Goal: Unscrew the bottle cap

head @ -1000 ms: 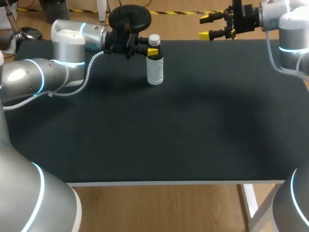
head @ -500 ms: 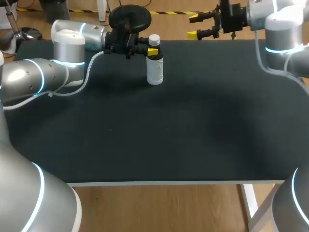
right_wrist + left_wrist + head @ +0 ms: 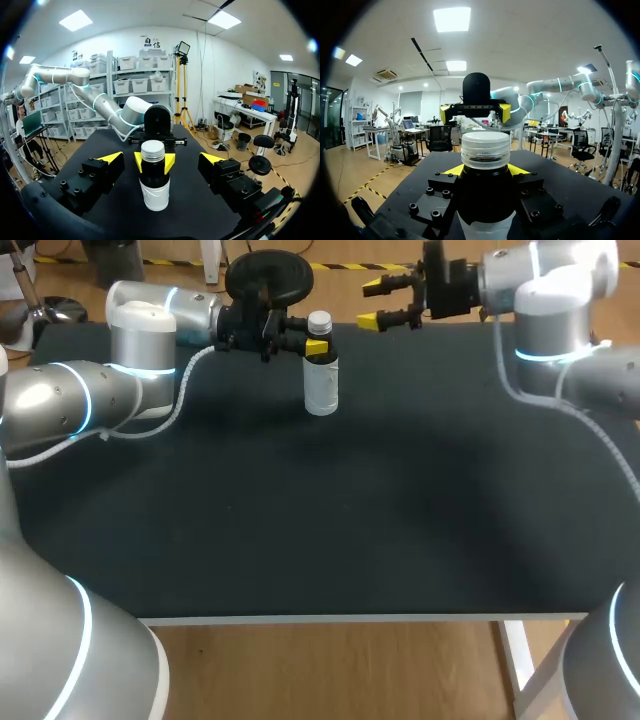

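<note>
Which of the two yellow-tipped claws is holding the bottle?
The left gripper, clamped on the bottle below its cap; the right gripper hangs open, touching nothing.

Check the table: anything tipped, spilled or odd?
Nothing stands out. The bottle stands upright with its cap on, held by the left gripper; the right gripper is open, clear of it.

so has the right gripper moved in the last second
Yes. The right gripper has come along the far edge of the table toward the bottle, which has stayed put.
</note>
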